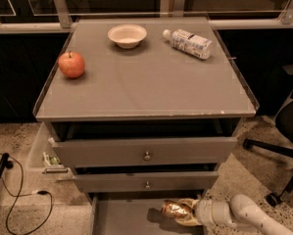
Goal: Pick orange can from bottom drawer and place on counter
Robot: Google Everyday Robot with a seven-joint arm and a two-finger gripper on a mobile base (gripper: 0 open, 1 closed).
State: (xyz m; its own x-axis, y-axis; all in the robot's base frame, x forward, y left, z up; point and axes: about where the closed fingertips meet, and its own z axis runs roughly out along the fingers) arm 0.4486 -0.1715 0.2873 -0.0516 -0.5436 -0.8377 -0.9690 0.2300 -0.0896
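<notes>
We find the task in its early stage. The gripper [185, 213] is low over the drawer [117, 219], with its fingers pinching the can [171, 209]. The can lies on its side above the drawer floor, right of middle. The lift out and the placing on the counter [146, 89] are not yet done. The can looks shiny orange-gold with pale print. We cannot tell whether it is dented.

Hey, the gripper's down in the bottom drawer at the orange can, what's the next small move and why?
Probably lift the orange can a little, up and outward. The gripper looks closed around it, low over the bottom drawer floor, just in front of the middle drawer. The counter is higher, so the can likely must clear the drawer fronts first.
</notes>
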